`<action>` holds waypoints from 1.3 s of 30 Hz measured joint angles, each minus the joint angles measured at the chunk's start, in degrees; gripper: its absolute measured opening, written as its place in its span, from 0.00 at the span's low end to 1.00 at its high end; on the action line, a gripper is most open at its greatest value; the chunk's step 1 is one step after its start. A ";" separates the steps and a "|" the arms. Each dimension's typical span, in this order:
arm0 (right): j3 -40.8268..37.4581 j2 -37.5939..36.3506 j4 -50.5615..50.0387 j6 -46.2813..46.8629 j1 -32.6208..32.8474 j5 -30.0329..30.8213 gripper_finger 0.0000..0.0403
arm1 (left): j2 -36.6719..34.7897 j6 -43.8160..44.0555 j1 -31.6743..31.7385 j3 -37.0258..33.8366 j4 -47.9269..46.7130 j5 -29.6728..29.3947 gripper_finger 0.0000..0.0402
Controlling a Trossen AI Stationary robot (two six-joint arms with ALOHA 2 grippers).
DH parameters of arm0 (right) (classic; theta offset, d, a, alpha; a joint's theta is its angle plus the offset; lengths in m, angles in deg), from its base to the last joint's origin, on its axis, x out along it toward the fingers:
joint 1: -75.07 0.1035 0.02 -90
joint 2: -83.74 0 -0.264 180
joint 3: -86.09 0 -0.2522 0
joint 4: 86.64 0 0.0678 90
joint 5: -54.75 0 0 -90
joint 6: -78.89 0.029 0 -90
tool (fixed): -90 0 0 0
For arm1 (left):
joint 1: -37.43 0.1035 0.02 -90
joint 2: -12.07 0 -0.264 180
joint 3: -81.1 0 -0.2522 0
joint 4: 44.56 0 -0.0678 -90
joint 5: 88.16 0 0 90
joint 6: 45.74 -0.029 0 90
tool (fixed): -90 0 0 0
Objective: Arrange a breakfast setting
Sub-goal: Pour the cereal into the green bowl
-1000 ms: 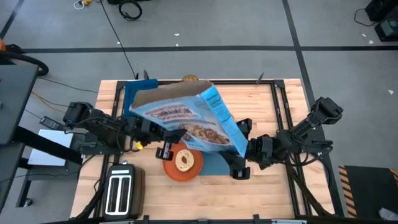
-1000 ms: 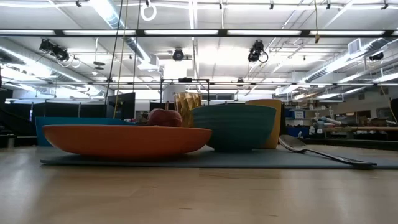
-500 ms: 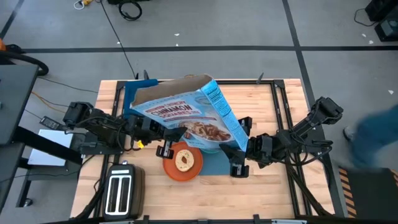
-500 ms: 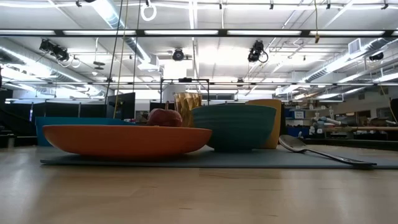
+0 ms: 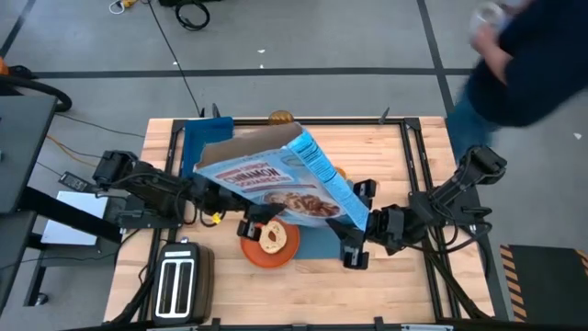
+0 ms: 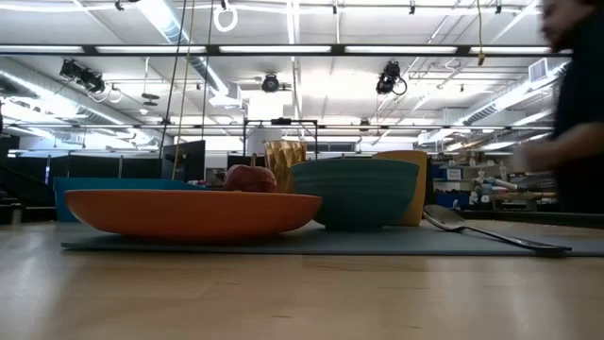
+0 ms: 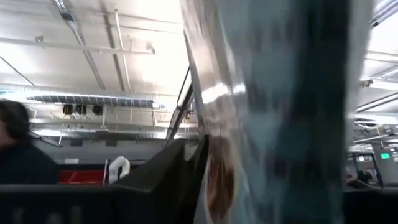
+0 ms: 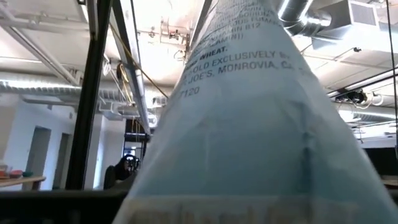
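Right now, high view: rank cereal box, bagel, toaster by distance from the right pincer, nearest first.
From the right pincer:
1. cereal box: its lower corner is right at the pincer, and the box leans away toward the left arm.
2. bagel: on the orange plate, mid-table near the front.
3. toaster: front corner on the left arm's side, clearly the farthest.

A pale wooden worktop (image 5: 386, 276) is set on a grey floor (image 5: 322, 37) crossed by dark tape lines. Black cables (image 5: 188, 14) are coiled on the floor beyond the worktop's far edge. Above the worktop, long strip lights (image 6: 283, 49) and exposed ducts are hung from a white ceiling. A person in dark clothing (image 5: 524, 55) is seen by the worktop's far right corner.
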 joint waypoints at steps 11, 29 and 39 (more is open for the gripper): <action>-6.44 0.05 13.10 -7.09 4.17 1.77 0.38 | -7.14 -1.58 -1.50 -0.02 -17.63 0.00 0.64; -6.44 -0.43 15.84 -23.98 22.58 25.32 0.37 | -19.57 5.64 -5.97 -0.02 -79.70 -14.64 0.64; -9.66 -1.07 17.29 -26.24 29.31 41.57 0.37 | -19.57 18.40 -14.13 -1.53 -91.89 -18.58 0.60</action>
